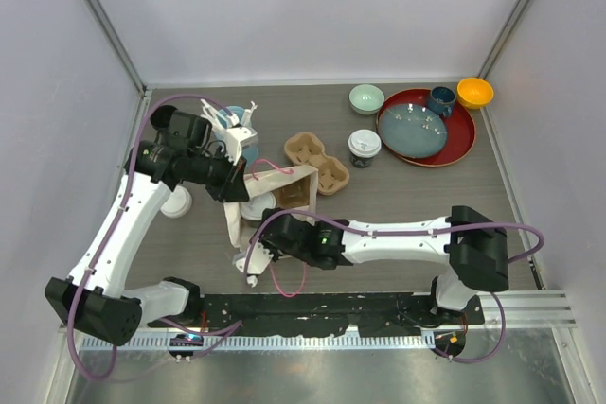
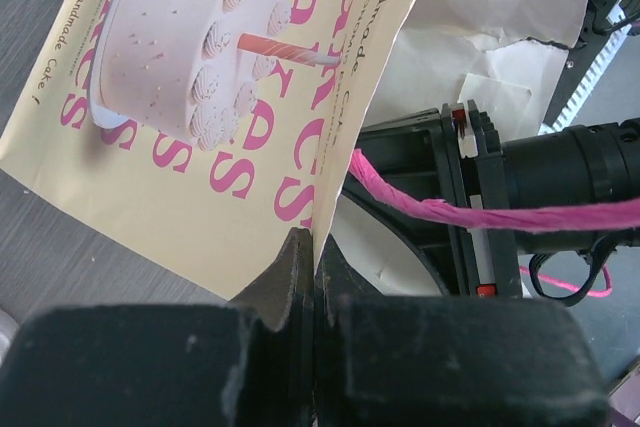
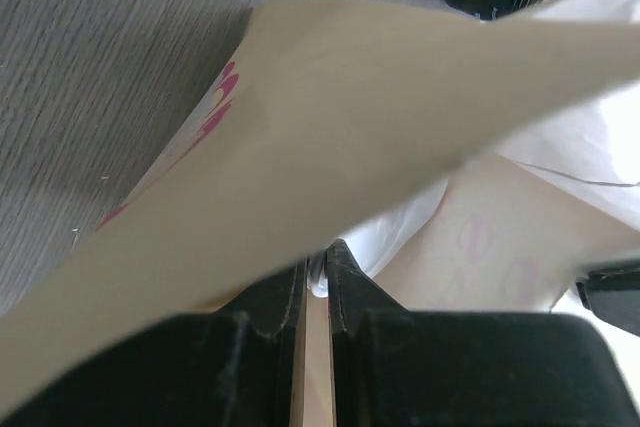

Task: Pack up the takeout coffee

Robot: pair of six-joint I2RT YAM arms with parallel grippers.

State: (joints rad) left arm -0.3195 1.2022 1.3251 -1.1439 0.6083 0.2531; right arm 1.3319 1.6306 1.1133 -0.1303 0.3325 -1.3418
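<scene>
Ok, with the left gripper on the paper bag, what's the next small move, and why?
Probably lower the held cup further into the bag: the left gripper is shut on an edge of the paper bag, the right gripper holds a white-lidded cup inside it, and a lidded black cup stands outside it.

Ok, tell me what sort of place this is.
Probably a robot test cell staged as a café takeout counter: plain white walls box in a wood-grain table, set out with a lidded coffee cup, a cardboard cup carrier and a paper bag.
</scene>
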